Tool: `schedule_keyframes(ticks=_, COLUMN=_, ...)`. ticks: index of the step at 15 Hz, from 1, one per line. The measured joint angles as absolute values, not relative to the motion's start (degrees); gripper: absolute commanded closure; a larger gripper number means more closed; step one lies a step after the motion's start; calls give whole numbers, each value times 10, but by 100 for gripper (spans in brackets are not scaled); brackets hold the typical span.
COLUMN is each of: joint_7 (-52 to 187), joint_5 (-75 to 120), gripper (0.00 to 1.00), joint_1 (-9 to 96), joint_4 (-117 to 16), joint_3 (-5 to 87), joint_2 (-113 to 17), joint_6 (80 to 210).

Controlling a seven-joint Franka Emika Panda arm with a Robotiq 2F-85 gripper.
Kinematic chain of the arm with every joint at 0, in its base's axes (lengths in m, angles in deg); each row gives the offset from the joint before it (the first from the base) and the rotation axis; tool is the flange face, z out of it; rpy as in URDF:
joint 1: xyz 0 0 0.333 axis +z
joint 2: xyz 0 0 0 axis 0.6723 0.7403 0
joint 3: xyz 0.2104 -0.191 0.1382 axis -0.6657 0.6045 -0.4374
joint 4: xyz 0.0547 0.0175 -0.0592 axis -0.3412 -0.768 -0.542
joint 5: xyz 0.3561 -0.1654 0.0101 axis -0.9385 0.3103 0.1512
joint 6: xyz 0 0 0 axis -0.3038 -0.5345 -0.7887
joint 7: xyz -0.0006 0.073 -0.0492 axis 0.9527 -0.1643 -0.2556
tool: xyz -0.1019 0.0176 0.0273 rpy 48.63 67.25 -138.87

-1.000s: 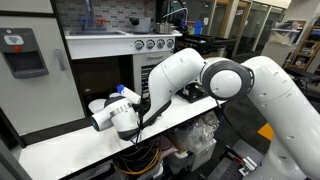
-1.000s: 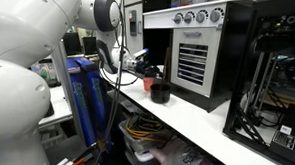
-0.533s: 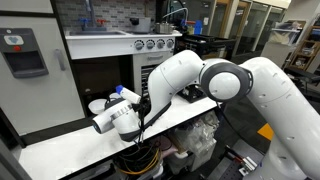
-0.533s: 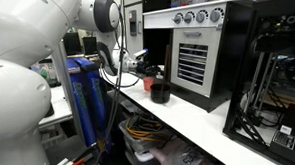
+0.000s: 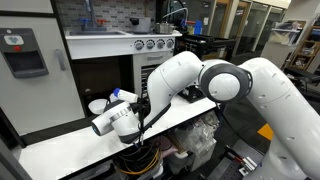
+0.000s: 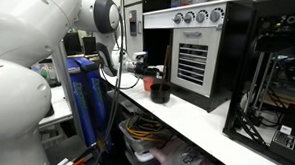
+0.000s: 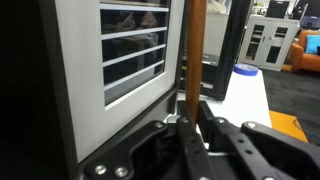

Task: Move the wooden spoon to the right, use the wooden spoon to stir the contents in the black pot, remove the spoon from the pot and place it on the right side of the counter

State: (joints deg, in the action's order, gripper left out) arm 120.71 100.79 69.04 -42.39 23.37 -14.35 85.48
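One wooden spoon (image 7: pixel 196 50). One black pot (image 6: pixel 160 92). One white counter (image 6: pixel 216 122). One white bowl (image 5: pixel 97 106). One oven (image 6: pixel 193 56), four knobs (image 5: pixel 149 43). One robot arm (image 5: pixel 240 80), one gripper (image 7: pixel 193 106).

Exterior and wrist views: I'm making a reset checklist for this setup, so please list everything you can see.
wooden spoon: one, light brown, clamped between the gripper's fingers, handle running up the wrist view
black pot: one, black, on the counter in front of the oven unit
red cup: one, red, on the counter close beside the pot
white bowl: one, white, on the counter behind the gripper
oven unit: one, black with a white slatted door and a row of silver knobs, standing at the back of the counter
counter: one, white, long and narrow
gripper: one, black, shut on the spoon
robot arm: one, white, reaching across the counter
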Motion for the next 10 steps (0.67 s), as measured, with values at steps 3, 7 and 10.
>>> schedule_keyframes(ticks=3, joint_7=1212, joint_5=1006, gripper=97, joint_1=690, joint_4=-423, joint_3=231, joint_2=-143, joint_6=855)
schedule_keyframes(ticks=7, joint_7=1201, joint_5=1006, gripper=97, joint_1=690, joint_4=-422, joint_3=231, joint_2=-143, joint_6=855)
schedule_keyframes(ticks=10, joint_7=1172, joint_5=1007, gripper=97, joint_1=690, joint_4=-422, joint_3=231, joint_2=-143, joint_6=855)
